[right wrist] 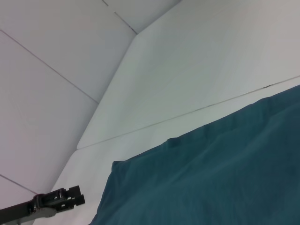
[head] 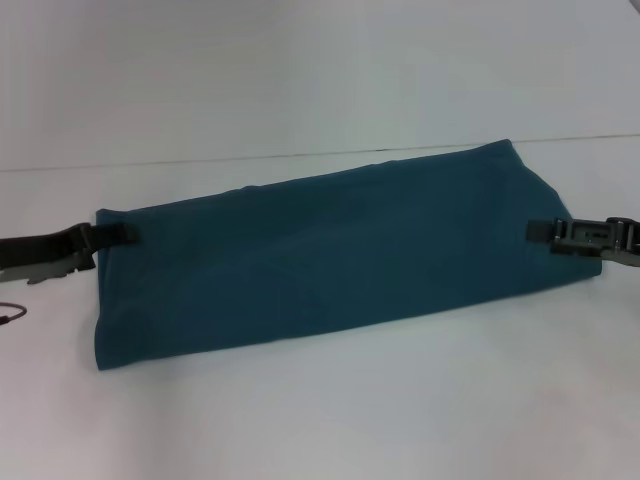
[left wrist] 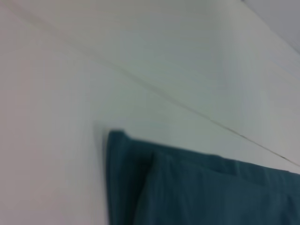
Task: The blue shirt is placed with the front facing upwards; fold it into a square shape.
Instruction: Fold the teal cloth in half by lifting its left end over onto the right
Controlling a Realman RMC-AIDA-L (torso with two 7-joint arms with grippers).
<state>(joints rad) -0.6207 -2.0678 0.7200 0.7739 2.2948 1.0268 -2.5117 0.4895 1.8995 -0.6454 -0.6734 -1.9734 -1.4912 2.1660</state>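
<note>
In the head view the shirt is lying folded into a long band across the white counter, plain side up. The left gripper is reaching in at the band's left end, the right gripper at its right end; each one's fingers are open above the cloth edge, not pinching it.

The left wrist view is showing a layered shirt corner on the counter.

The right wrist view is showing the shirt with the left gripper just beside its far end.

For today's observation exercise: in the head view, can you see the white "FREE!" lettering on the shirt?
No, the blue shirt lies folded into a long band showing only plain teal fabric, with no lettering visible.
</note>
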